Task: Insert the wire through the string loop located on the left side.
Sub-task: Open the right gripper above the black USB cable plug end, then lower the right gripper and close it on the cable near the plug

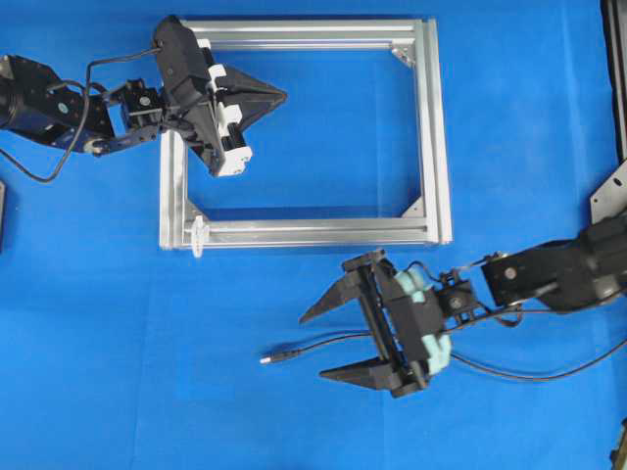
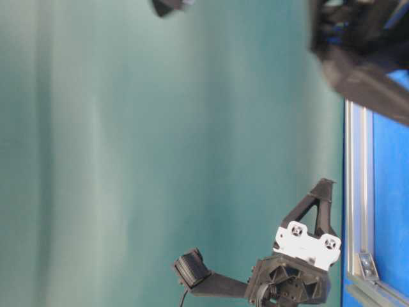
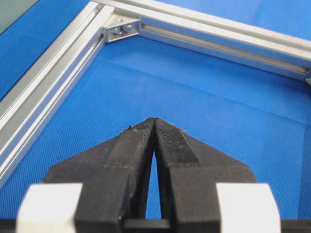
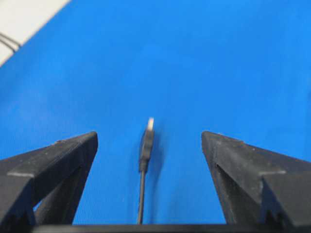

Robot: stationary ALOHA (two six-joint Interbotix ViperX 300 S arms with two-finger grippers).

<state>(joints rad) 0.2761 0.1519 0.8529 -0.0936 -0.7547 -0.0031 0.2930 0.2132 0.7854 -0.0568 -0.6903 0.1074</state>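
Overhead view shows the right gripper [image 1: 328, 343] spread wide around the wire [image 1: 313, 349], grasp pending; next, clamp near its plug while the left gripper [image 1: 279, 96] sits clenched, empty.

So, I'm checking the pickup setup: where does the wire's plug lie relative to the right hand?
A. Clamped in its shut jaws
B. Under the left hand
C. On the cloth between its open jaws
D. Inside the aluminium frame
C: the plug of the wire lies on the blue cloth between the widely spread jaws of the right hand, ungripped and outside the frame.
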